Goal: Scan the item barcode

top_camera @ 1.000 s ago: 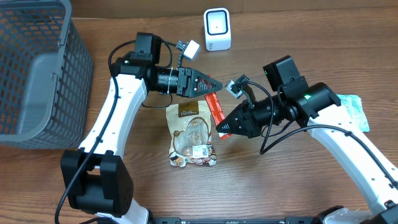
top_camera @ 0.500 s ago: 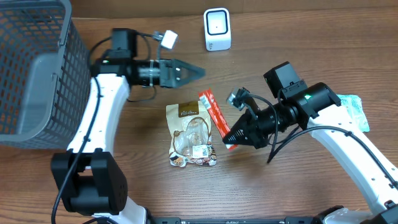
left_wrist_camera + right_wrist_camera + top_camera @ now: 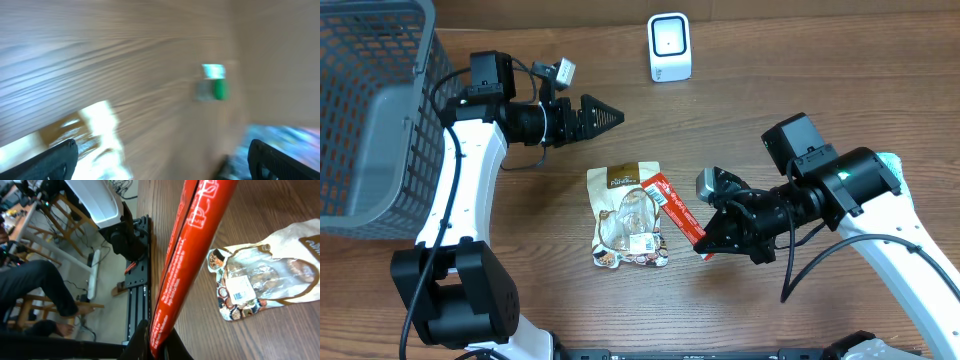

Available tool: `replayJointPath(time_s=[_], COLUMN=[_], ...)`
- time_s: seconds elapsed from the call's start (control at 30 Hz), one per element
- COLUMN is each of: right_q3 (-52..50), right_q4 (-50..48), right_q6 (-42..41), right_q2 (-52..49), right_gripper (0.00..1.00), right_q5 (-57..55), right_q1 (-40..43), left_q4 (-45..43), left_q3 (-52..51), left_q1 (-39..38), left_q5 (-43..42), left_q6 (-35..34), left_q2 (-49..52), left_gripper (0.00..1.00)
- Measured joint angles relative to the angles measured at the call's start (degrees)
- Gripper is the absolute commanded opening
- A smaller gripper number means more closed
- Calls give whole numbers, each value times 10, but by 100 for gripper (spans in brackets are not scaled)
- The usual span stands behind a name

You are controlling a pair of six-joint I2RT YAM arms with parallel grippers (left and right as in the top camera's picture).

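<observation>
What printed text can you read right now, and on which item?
red packet: white lettering along its side, angled and cut off, not readable.
snack pouch: print on the brown header, too small to read.
white sticker on the pouch: too small to read.
scanner: no text visible.
Nothing can be quoted as it reads.

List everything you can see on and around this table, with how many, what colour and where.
mesh basket: one, grey, far left of the table
barcode scanner: one, white, top centre
snack pouch: one, brown and clear, flat at the centre
slim packet: one, red, at the pouch's right side, held
teal packet: one, right edge, mostly hidden by the right arm
table: one, brown wood
left gripper: one, black, fingers open and empty, left of the scanner
right gripper: one, black, fingers shut on the slim packet
</observation>
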State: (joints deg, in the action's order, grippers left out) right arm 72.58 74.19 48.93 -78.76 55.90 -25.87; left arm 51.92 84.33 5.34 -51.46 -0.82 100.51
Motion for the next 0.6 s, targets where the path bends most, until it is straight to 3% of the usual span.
replayJointPath(time_s=[0.23, 0.6], right_q3=[0, 0], right_q4=[0, -14], right_q6=[14, -11], right_q2=[2, 2], right_gripper=[4, 4], right_q5=[-9, -60], right_q1=[0, 0], left_q4=[21, 30], left_q3=[0, 0], left_q1=[0, 0], left_q5=[183, 325], left_q6=[-25, -32], left_q2=[0, 0], left_gripper=[100, 100])
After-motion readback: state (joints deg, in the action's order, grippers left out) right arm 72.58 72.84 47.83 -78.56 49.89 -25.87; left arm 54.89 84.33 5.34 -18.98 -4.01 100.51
